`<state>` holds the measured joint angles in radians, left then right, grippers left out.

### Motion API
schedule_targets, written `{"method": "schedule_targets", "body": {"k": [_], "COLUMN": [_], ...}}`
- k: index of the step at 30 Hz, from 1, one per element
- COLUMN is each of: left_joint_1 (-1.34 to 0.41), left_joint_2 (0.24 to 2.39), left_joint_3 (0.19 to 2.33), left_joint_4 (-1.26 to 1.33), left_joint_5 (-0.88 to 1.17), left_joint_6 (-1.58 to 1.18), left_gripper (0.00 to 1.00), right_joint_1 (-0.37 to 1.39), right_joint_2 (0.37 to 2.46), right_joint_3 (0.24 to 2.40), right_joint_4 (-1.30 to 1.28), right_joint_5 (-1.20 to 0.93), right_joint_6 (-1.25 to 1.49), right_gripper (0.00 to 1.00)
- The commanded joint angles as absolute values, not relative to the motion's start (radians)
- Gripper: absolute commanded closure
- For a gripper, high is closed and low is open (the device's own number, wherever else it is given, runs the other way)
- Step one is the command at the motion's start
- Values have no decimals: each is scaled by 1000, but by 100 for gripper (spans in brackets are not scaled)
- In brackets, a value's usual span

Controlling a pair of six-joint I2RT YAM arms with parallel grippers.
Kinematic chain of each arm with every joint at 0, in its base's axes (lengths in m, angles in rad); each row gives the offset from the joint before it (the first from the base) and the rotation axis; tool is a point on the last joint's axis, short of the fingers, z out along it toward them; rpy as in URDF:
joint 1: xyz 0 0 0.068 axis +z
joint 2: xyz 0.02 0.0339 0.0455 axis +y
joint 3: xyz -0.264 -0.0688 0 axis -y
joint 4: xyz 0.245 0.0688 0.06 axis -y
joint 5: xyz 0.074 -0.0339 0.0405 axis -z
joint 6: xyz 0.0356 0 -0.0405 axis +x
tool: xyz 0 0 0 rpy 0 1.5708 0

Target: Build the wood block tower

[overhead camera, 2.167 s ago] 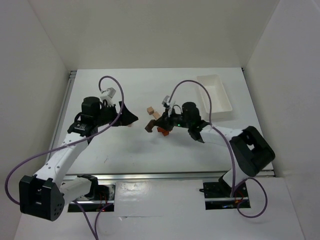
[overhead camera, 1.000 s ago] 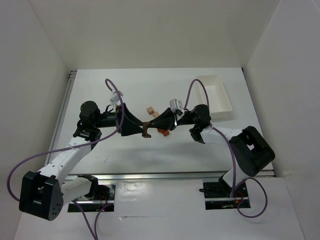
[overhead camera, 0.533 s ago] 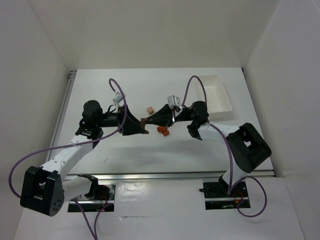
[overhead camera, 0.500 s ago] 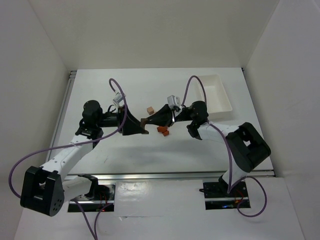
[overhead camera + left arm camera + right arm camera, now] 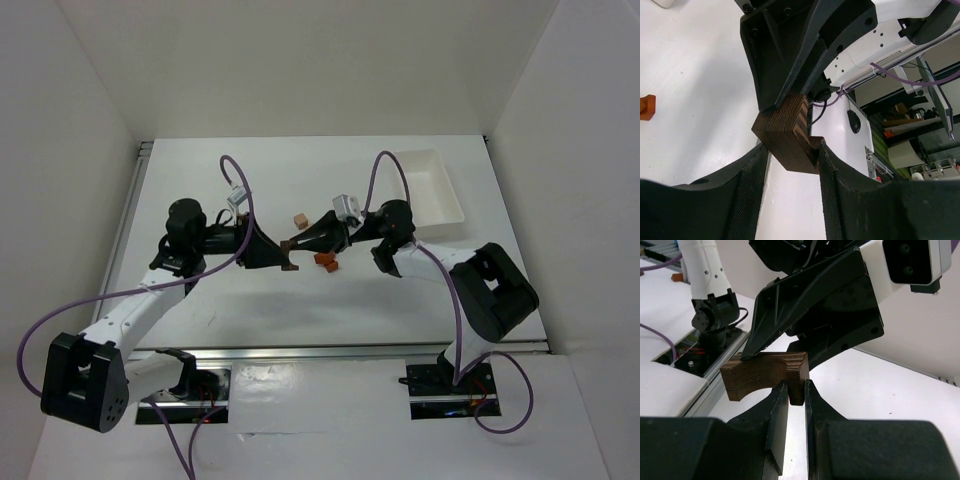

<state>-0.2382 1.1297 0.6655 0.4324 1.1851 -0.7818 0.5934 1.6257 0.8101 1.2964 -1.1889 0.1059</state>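
Observation:
A dark brown arch-shaped wood block (image 5: 290, 250) hangs above the table's middle, held between both grippers. My right gripper (image 5: 796, 387) is shut on one leg of the block (image 5: 765, 372). From the opposite side my left gripper (image 5: 790, 150) has its fingers pressed on both sides of the block's other end (image 5: 785, 135). In the top view the left gripper (image 5: 283, 262) and right gripper (image 5: 298, 242) meet tip to tip. An orange-red piece (image 5: 325, 261) lies on the table just below the right gripper. A pale tan cube (image 5: 299, 219) sits a little behind them.
A white tray (image 5: 432, 192) stands at the back right, behind the right arm. The orange-red piece (image 5: 646, 107) also shows at the left edge of the left wrist view. Purple cables arch over both arms.
The left gripper has closed its fingers onto the dark block that the right gripper holds. Both arms have risen, tips coming together.

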Motion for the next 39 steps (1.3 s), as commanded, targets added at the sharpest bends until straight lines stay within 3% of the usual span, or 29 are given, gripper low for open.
{"method": "schedule_targets", "body": {"k": [1,3,4,6,7,11,12,14,15,18,20,23,28,33,39], "left_joint_1": [-245,-245,-245,-245,-245,-245,-245,-245,-245,-245,-245,-245,-245,-255,-319], "left_joint_2": [1103,1103,1103,1103,1103,1103,1092,1083,1083,1058,1046,1035,1035,1067,1251], "left_joint_3": [723,723,723,732,744,767,767,787,796,819,819,819,842,945,1115], "left_joint_4": [491,479,469,456,422,358,339,298,232,144,135,102,-29,-230,-523], "left_joint_5": [1200,1200,1190,1181,1181,1145,1132,1106,1092,1010,985,947,818,465,134], "left_joint_6": [-733,-733,-733,-723,-697,-654,-638,-599,-579,-519,-518,-509,-471,-471,-541], "left_gripper": [68,80,91,100,100,100,100,100,100,100,100,100,100,100,100], "right_joint_1": [607,607,618,618,618,618,618,618,618,618,618,618,618,627,707], "right_joint_2": [1611,1611,1597,1585,1571,1533,1517,1502,1487,1462,1448,1428,1395,1385,1431], "right_joint_3": [841,841,850,850,850,830,830,830,830,839,848,848,848,919,910], "right_joint_4": [1514,1436,1407,1327,1309,1218,1174,1131,1111,1031,986,977,878,565,302], "right_joint_5": [-1212,-1221,-1221,-1194,-1181,-1135,-1125,-1098,-1098,-1071,-1046,-1004,-840,-371,-48], "right_joint_6": [49,26,-10,-41,-60,-113,-124,-159,-160,-211,-224,-224,-252,-141,37], "right_gripper": [100,100,100,98,82,72,61,52,38,25,25,16,10,7,1]}}
